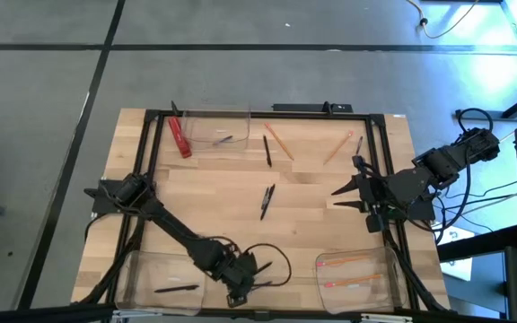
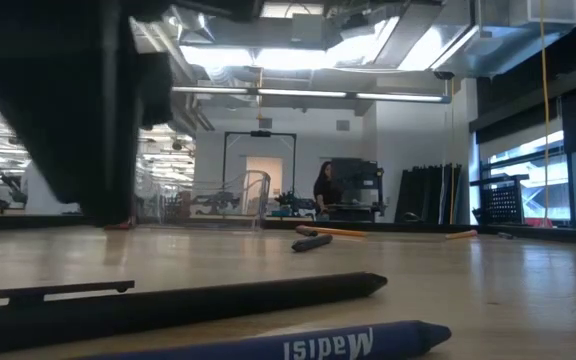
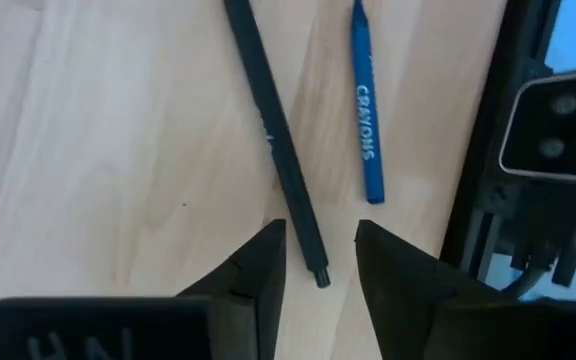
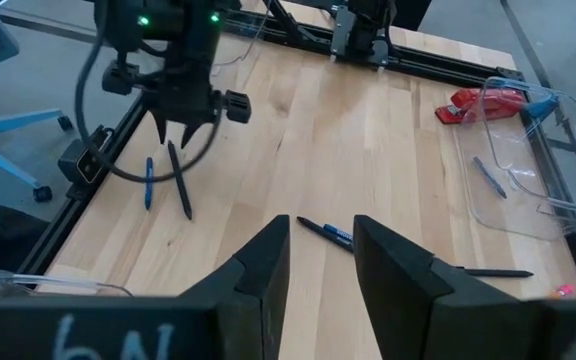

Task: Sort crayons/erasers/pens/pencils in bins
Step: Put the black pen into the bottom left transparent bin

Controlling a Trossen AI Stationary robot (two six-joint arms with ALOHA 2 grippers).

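My left gripper [image 3: 318, 245] is open near the table's near edge [image 1: 240, 280], pointing down. Its fingers stand on either side of one end of a black pen [image 3: 278, 140] that lies flat on the wood, and they touch nothing. A blue crayon [image 3: 366, 110] lies beside that pen. The low view shows the same pen [image 2: 178, 305] and crayon [image 2: 298, 345] up close. My right gripper [image 4: 320, 250] is open and waits at the table's right side [image 1: 348, 188]. Another pen and crayon [image 1: 267, 202] lie mid-table. Three clear bins stand at the far left [image 1: 214, 135], near left [image 1: 142, 269] and near right [image 1: 371, 285].
The far bin holds a crayon [image 4: 488, 178], with a red stapler at its left end. A pen [image 1: 176, 288] lies in the near left bin, pencils [image 1: 348, 262] in the near right. Loose pencils [image 1: 279, 142] [image 1: 337, 148] and a pen [image 1: 267, 151] lie toward the far edge. A black frame [image 3: 478, 150] borders the table.
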